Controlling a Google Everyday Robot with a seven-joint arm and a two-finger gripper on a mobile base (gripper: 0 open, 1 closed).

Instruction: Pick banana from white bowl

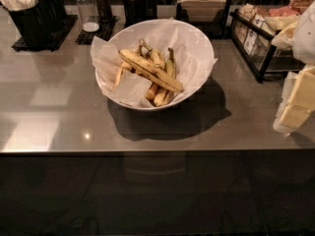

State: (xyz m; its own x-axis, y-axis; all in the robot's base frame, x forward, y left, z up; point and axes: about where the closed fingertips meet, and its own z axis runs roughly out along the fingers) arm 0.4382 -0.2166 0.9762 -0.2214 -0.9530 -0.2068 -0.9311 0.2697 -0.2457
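The white bowl [199,41] stands in the middle of the grey counter, lined with crumpled white paper. The banana [151,70] lies on top inside it, long and nearly straight, dull yellow with brown streaks, running from upper left to lower right. Shorter bananas [170,68] lie under and beside it. My gripper [295,104] is at the right edge of the view, pale yellow and white, above the counter. It is well to the right of the bowl and apart from it, holding nothing that I can see.
Black cups of utensils [29,14] and shakers [91,9] stand at the back left. A napkin holder [202,9] stands behind the bowl. A black wire rack of packets [263,38] is at the back right. The counter's front edge [147,151] runs across below the bowl.
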